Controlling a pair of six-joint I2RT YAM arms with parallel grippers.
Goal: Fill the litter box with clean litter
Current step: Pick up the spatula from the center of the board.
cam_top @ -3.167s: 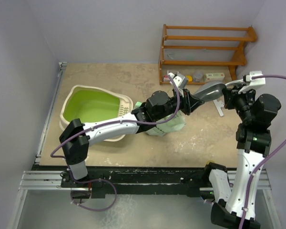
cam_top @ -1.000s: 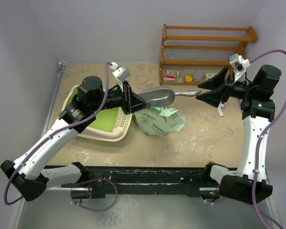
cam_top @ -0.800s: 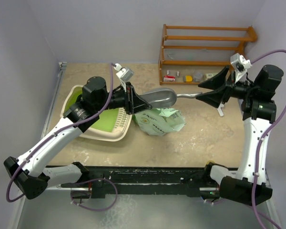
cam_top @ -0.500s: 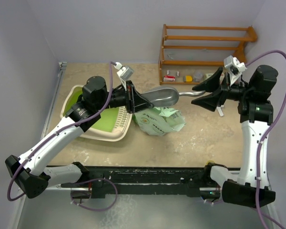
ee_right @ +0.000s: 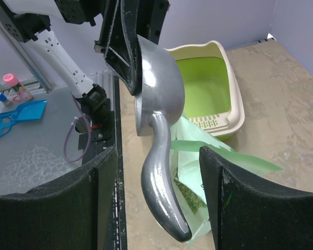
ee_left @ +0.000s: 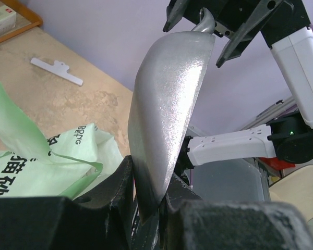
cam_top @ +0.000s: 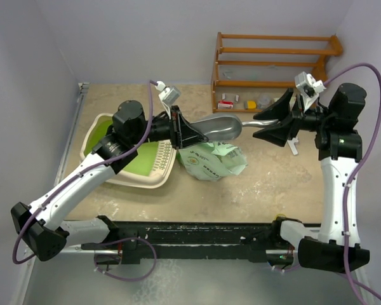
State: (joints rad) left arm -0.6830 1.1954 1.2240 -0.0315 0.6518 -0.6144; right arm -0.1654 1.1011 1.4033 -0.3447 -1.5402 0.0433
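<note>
Litter box (cam_top: 134, 182) unmoved left of bag (cam_top: 213, 162); left gripper (cam_top: 189, 135) pinching scoop (cam_top: 217, 128) above bag; right gripper (cam_top: 261, 128) spread, now closer, straddling handle (ee_right: 156, 172).

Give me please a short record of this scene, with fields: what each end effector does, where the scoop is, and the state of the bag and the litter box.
left end effector: shut on the scoop, gripping the bowl's rim
scoop: metal, held in the air over the bag, handle pointing towards the right arm
right end effector: open, one finger on each side of the handle, not closed on it
bag: light green, open, beside the litter box
litter: granules visible inside the bag
litter box: green floor bare where visible
</note>
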